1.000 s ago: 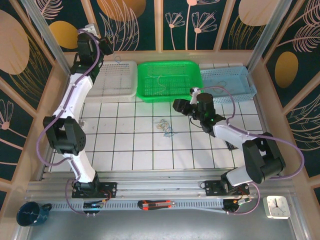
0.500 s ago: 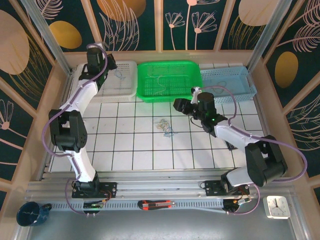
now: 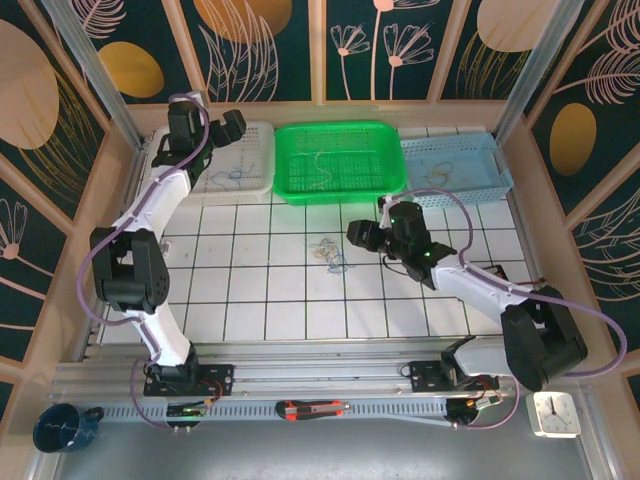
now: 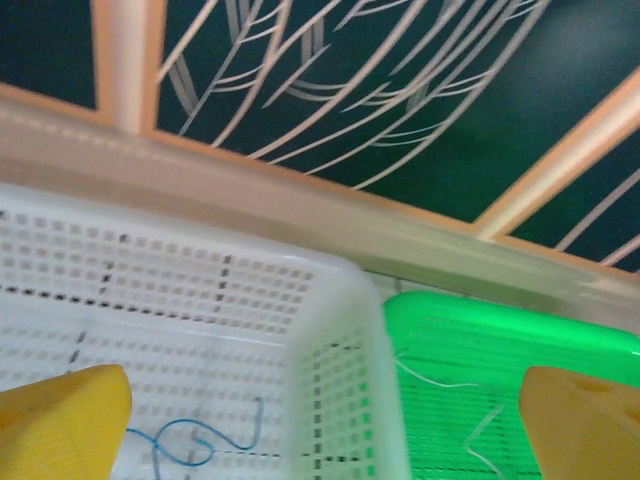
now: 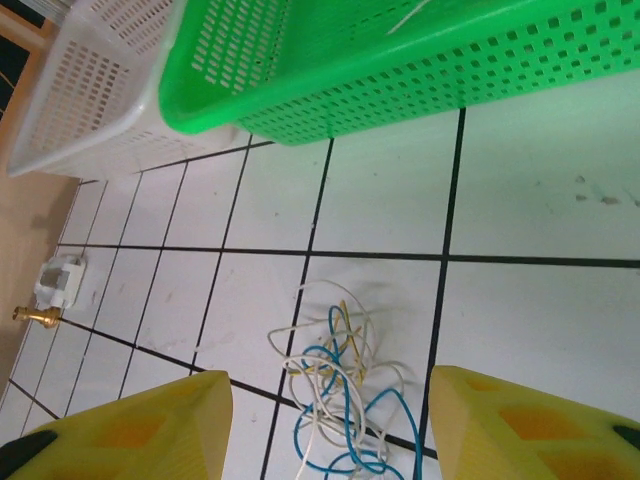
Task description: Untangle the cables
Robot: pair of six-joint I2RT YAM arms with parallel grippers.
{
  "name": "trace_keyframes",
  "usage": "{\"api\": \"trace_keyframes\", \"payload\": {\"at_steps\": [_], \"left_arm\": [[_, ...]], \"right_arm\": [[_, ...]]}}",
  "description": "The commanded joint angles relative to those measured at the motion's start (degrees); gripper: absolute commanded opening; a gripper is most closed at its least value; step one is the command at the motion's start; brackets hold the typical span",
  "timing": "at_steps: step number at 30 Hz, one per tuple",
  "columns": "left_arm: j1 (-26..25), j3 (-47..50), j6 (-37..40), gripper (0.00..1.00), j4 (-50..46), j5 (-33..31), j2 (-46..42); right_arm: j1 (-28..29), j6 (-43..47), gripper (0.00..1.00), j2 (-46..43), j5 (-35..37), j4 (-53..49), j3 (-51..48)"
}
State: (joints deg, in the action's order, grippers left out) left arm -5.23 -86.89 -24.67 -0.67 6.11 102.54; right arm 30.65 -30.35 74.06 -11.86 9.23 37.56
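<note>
Note white basket [image 4: 200, 300] directly beneath left gripper [image 4: 320, 430], jaws spread wide and empty; green basket [image 4: 520, 340] under its right finger. Find right gripper [image 5: 330, 420] partly open, holding nothing, poised over cable clump [image 5: 340, 400] on tiles [image 5: 540, 200], just below and between its fingers. See one blue strand [image 4: 195, 440] loose in white basket beside left finger. Expect whole clump to lift as one if closed on centrally, given interlocked loops. Beware pinching two colours together and tightening knot.

White basket [image 3: 256, 150], green basket [image 3: 340, 128], blue basket [image 3: 452, 166] at far edge; box cutter [image 3: 312, 408], clock [image 3: 553, 413], mug [image 3: 60, 428] nr front.
</note>
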Motion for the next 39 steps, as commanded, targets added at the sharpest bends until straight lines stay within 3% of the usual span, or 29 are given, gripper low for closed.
{"api": "trace_keyframes", "payload": {"at_steps": [1,4,11,18,29,39], "left_arm": [[-0.09,4.16,-2.64,0.99,0.58,8.45,-4.85],[-2.03,10.89,-4.05,0.99,2.86,10.42,-10.03],[-11.34,27.94,-7.85,0.99,9.33,7.49,-20.8],[-19.1,40.91,-11.87,0.99,17.46,3.86,-23.82],[-21.52,46.9,-13.92,0.99,21.38,3.37,-24.1],[-21.62,47.28,-13.5,0.99,22.46,4.74,-23.43]], "right_arm": [[0.29,-0.11,0.54,-1.43,0.31,-2.87,-2.22],[0.37,-1.85,0.54,-1.73,-0.52,-2.1,-4.58],[2.38,-6.55,0.53,-2.17,-1.21,3.85,-11.34],[3.88,-10.09,0.48,0.4,-2.53,12.58,-15.19],[5.93,-9.89,0.42,7.79,-1.6,15.42,-11.92],[5.91,-9.64,0.28,8.45,-0.23,15.2,-11.35]]}}
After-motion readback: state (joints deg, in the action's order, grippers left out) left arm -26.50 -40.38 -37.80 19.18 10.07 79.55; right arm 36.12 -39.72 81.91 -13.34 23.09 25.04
